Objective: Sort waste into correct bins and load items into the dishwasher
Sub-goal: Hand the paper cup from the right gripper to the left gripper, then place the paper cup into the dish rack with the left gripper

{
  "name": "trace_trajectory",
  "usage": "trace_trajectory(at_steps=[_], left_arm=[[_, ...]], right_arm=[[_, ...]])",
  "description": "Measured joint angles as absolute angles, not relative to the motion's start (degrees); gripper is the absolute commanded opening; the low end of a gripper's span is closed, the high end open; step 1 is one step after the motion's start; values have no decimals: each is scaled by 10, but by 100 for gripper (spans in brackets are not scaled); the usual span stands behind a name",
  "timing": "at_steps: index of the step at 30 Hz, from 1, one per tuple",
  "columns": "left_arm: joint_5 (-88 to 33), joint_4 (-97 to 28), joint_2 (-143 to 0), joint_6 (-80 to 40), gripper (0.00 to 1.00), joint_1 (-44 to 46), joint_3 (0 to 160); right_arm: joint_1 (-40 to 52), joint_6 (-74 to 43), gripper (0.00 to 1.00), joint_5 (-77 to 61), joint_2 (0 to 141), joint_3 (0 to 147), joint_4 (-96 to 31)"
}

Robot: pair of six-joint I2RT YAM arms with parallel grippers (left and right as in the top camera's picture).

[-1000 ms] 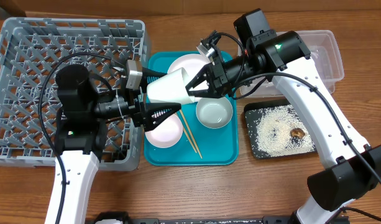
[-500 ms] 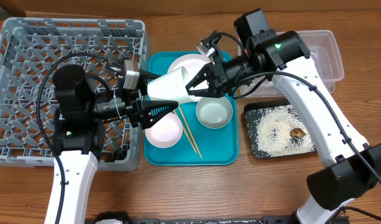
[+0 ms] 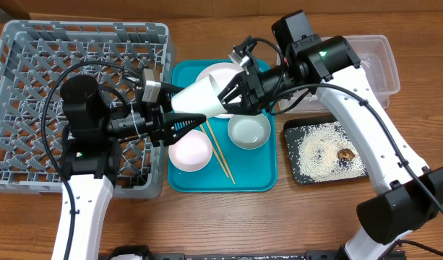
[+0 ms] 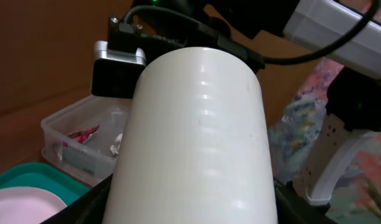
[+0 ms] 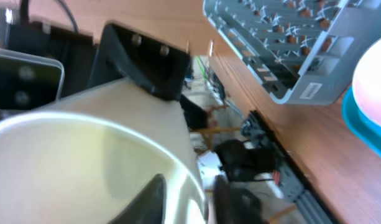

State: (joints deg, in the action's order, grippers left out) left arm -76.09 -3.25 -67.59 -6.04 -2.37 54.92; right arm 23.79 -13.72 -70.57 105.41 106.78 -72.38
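At the far left stood the grey dish rack point(image 3: 33, 72), with nothing of the meal in the part we could see. Beside it, the left gripper point(image 3: 194, 105) reached right over the teal tray point(image 3: 261, 180), its jaws set around the narrow end of the white cup point(image 3: 203, 95), which hung on its side in the air above the tray. One left finger point(image 5: 143, 59) lay against the cup's wall, but we could not tell whether the jaws pressed it. The right gripper point(image 3: 225, 100) was letting go of the cup's rim, one finger point(image 5: 150, 199) inside and the other outside. Under the cup lay the white plate point(image 3: 210, 72), at the far end of the tray. The pink bowl point(image 3: 190, 152) sat nearer, with the chopsticks point(image 3: 221, 155) just right of it and then the grey-green bowl point(image 3: 248, 130). To the right, the black tray point(image 3: 290, 155) held rice point(image 3: 319, 148) and a brown scrap point(image 3: 345, 154). Beyond it the clear tub point(image 3: 384, 65) held the red wrapper point(image 4: 81, 134) and a tissue point(image 4: 115, 144)
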Motion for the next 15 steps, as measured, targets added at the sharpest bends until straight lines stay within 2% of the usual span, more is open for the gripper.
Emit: trace_trajectory(at_steps=[6,11,14,15], left_arm=[[-709,-111,-676,-56,45,-35,549],[-663,-174,-676,-43,40,-79,549],[-623,-225,-676,-39,41,-109,550],[-607,-244,-676,-37,38,-118,550]], right_arm=[[234,-139,54,-591,1054,1068,-734],[213,-161,55,-410,1054,1068,-751],[189,-170,55,-317,1054,1068,-768],[179,-172,55,-290,1054,1068,-777]])
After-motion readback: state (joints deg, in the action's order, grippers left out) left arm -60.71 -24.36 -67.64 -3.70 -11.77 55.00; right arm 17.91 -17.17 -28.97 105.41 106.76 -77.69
